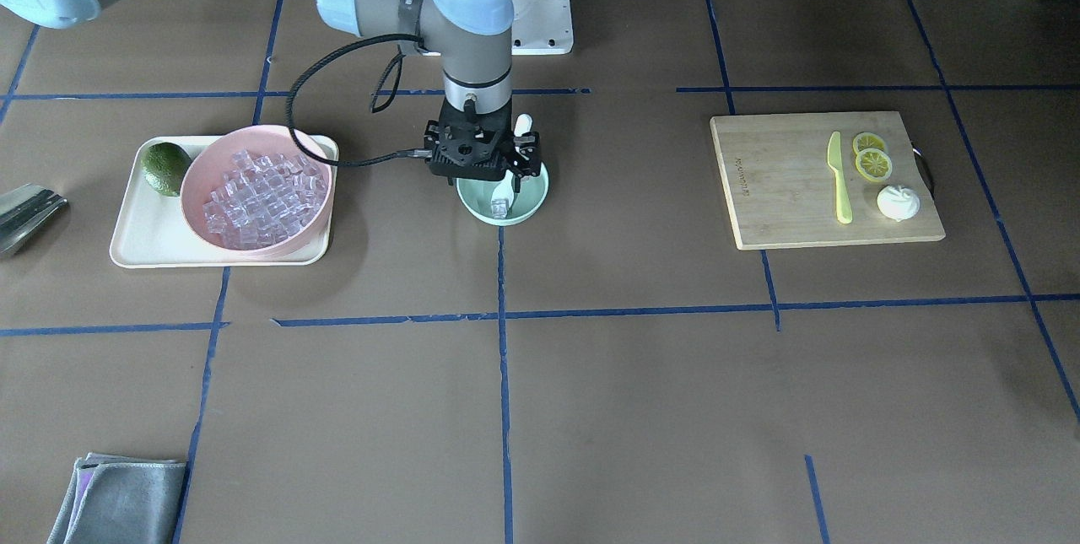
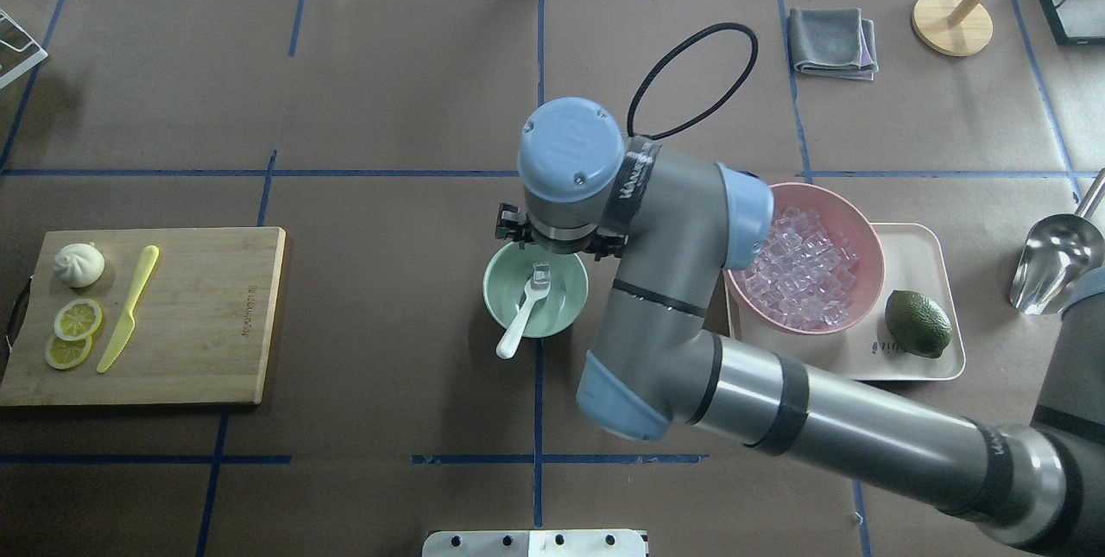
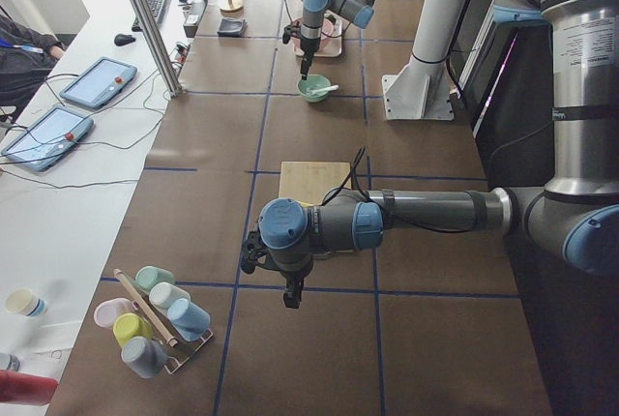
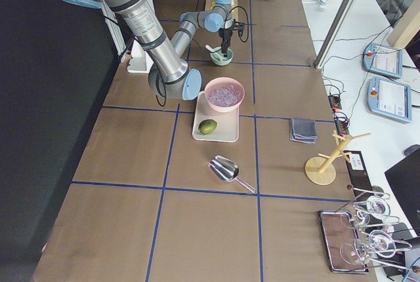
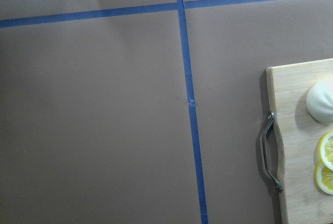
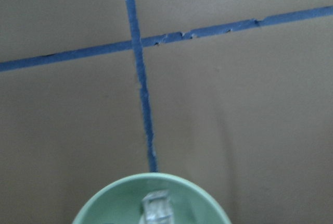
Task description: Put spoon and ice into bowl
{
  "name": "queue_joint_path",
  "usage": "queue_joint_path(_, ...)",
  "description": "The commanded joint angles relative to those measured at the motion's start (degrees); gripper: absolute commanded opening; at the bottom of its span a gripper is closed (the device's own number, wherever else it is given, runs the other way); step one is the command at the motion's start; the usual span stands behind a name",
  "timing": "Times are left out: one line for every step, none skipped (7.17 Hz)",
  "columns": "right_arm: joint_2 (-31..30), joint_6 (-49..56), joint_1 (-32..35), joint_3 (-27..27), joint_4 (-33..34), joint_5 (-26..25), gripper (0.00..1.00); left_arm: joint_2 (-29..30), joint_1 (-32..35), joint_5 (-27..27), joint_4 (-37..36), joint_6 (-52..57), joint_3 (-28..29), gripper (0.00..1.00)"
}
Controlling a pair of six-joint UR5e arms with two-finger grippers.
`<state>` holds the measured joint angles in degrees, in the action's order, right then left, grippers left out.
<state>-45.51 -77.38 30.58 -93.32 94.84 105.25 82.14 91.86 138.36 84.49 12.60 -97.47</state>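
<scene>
The mint-green bowl (image 1: 541,190) stands mid-table, seen also in the overhead view (image 2: 495,305) and the right wrist view (image 6: 99,206). The white spoon (image 1: 504,187) lies in it, scoop inside, its handle (image 2: 511,339) leaning out over the rim toward the robot. One clear ice cube (image 2: 541,278) sits in the bowl by the scoop (image 6: 156,208). My right gripper (image 1: 489,175) hovers just above the bowl, looks open, and holds nothing. My left gripper (image 3: 290,300) hangs over bare table beside the cutting board; it is open.
A pink bowl (image 2: 863,233) full of ice cubes and an avocado (image 2: 917,323) sit on a cream tray (image 2: 924,237). A metal scoop (image 2: 1057,259) lies beyond it. The cutting board (image 2: 207,315) holds a yellow knife (image 2: 129,306), lemon slices and a bun. A grey cloth (image 2: 833,41) lies far back.
</scene>
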Motion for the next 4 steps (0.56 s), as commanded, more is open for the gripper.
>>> queue_joint_path(-10.25,13.32,10.67,-6.93,0.17,8.62,0.99,0.47,-0.01,-2.64,-0.03,-0.03,0.0,1.0)
queue_joint_path(-12.47,21.57,17.08,-7.65,1.82,13.35,0.99,0.56,-0.01,-3.18,-0.03,-0.03,0.0,1.0)
queue_joint_path(-15.02,30.53,21.67,-9.75,4.71,16.71,0.99,0.56,-0.01,-3.01,-0.03,-0.03,0.0,1.0)
queue_joint_path(-21.22,38.27,24.41,-13.95,5.43,17.35,0.99,0.65,-0.01,-3.01,-0.03,-0.03,0.0,1.0)
